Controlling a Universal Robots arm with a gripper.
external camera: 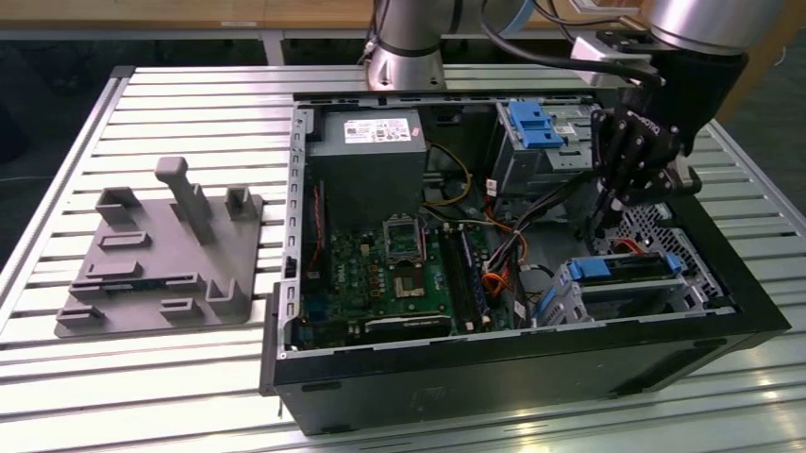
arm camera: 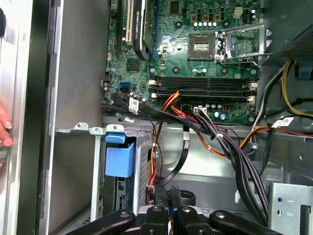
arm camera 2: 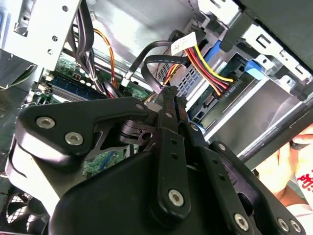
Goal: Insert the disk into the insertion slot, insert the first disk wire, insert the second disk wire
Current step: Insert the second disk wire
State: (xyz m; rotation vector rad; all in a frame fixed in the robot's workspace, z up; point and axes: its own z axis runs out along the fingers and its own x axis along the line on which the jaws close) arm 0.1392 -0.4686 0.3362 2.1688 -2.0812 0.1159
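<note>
We log black claw [external camera: 613, 209] pinched on a thin black wire | blue-framed silver disk [external camera: 626, 269] seated in perforated metal slot [external camera: 655, 300] | risk: connector misaligns, slips.

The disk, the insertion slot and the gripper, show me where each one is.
disk [external camera: 626, 268]: exterior view, on its blue carrier's top edge.
insertion slot [external camera: 571, 304]: exterior view, on the cage's silver side wall.
gripper [arm camera 2: 168, 95]: second wrist view, at the closed black fingertips by the wires.
</note>
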